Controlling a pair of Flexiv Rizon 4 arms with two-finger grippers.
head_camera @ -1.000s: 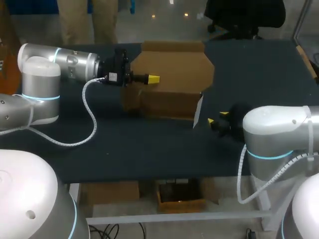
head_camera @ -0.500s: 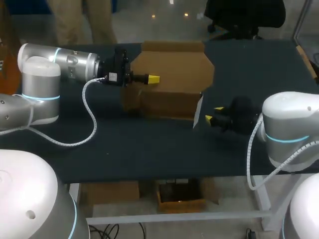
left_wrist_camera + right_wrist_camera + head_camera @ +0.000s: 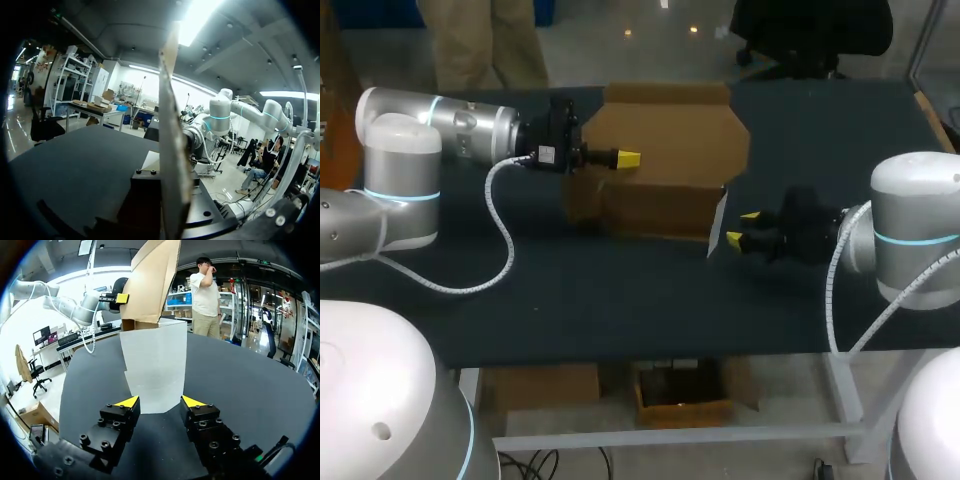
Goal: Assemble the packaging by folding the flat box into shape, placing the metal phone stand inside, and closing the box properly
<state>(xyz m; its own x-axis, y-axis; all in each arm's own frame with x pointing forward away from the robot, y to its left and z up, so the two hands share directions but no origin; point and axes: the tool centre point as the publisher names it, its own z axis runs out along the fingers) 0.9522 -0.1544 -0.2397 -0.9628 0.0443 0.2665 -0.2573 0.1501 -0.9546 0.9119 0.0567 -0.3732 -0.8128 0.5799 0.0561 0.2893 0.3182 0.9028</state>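
Note:
The brown cardboard box (image 3: 670, 135) stands half-folded at the back middle of the table, its large top panel raised. My left gripper (image 3: 629, 159) is shut on that panel's left side; in the left wrist view the panel (image 3: 172, 150) runs edge-on into the gripper. A white flap (image 3: 717, 222) hangs at the box's right front corner. My right gripper (image 3: 738, 229) stands open just right of it. In the right wrist view the white flap (image 3: 155, 362) lies directly ahead of the open right gripper (image 3: 160, 402), untouched. The phone stand is not visible.
The dark table mat (image 3: 620, 290) is bare in front of the box and to its right. My left arm's white cable (image 3: 502, 230) loops low over the mat at the left.
My right arm's elbow swung up and to the right, and its gripper edged left toward the white flap. The left arm and the box kept still.

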